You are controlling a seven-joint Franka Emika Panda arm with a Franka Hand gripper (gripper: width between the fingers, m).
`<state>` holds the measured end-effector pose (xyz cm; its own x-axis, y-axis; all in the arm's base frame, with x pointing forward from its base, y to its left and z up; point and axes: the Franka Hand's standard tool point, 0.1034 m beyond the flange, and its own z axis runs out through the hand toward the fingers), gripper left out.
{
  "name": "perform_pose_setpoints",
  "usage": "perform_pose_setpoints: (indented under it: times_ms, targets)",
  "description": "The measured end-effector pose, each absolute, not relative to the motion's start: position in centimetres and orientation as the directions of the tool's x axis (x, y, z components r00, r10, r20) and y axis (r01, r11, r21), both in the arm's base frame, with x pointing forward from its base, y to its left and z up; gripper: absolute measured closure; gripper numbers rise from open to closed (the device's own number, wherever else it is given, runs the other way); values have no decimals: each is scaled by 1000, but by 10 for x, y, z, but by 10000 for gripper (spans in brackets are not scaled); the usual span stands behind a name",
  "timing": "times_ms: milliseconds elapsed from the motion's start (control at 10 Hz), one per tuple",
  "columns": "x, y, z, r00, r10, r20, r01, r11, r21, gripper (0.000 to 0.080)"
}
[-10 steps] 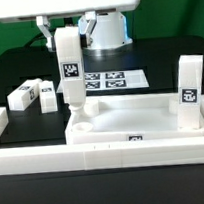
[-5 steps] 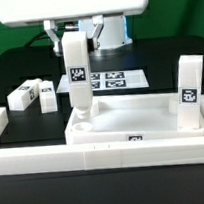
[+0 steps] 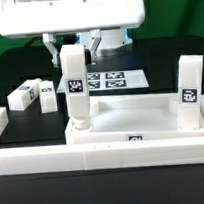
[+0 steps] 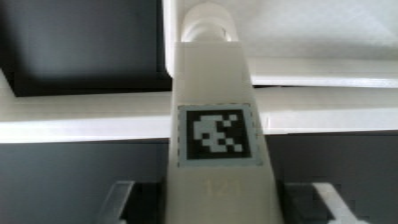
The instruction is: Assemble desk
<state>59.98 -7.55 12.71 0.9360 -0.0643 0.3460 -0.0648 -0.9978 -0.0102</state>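
White plastic square desk leg (image 3: 77,87) with black tag stands upright, foot in corner socket of white tray-like desk top (image 3: 141,115), directly below pincer (image 3: 74,54). Pincer clenched on leg's upper end. Judged light, stiff, smooth; flat sides offer best hold. Two loose legs (image 3: 32,94) lie beside on black surface (image 3: 17,67).

The gripper (image 3: 74,45) hangs down at a slight tilt from the wrist, its fingers (image 3: 53,46) closed on an upright leg (image 3: 76,85).

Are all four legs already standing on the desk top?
No: two loose legs lie on the table, beside the desk top.
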Motion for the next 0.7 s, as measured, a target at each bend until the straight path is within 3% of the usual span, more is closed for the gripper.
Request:
perform_pose_setpoints:
  times_ms: [700]
  targets:
    - [600, -75, 115, 941, -63, 333, -64, -998, -7, 509]
